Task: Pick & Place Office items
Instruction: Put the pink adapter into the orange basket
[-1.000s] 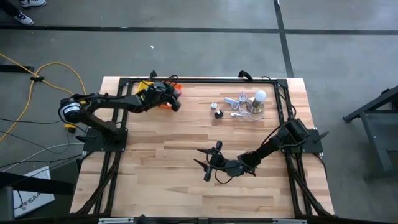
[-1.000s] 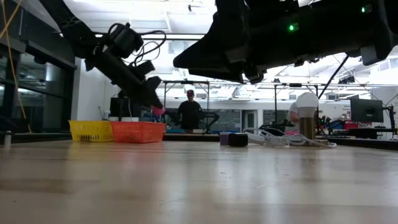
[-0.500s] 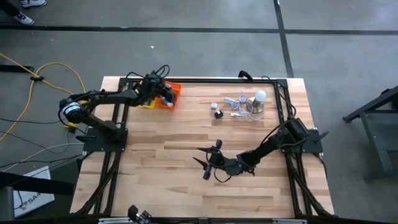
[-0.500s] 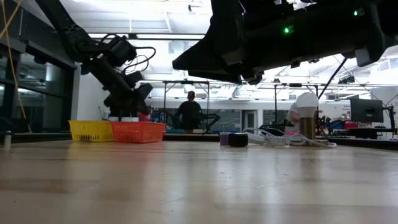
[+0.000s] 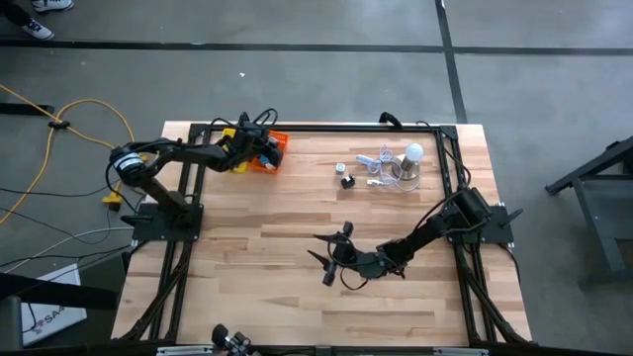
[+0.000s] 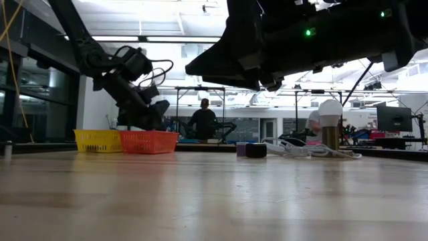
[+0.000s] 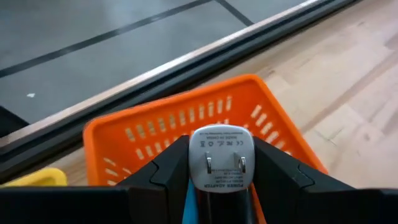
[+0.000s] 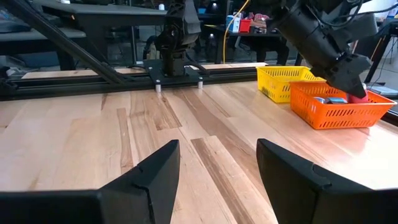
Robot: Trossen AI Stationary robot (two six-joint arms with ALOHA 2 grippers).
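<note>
White power adapter (image 7: 221, 160) sits clamped in the left hand (image 5: 259, 150) over the orange basket (image 5: 274, 156) at the tabletop's (image 5: 297, 247) eleven o'clock; right hand (image 5: 334, 259) waits released, mid-tabletop.

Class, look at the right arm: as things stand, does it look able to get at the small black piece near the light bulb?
Probably yes. The right gripper hangs open over bare wood at mid-table, and nothing lies between it and the black piece, which sits clear of the cable.

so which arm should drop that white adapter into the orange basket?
Left. Its claw is shut on the white power adapter, directly above the orange basket. The right claw is open and empty over mid-table, away from the basket.
</note>
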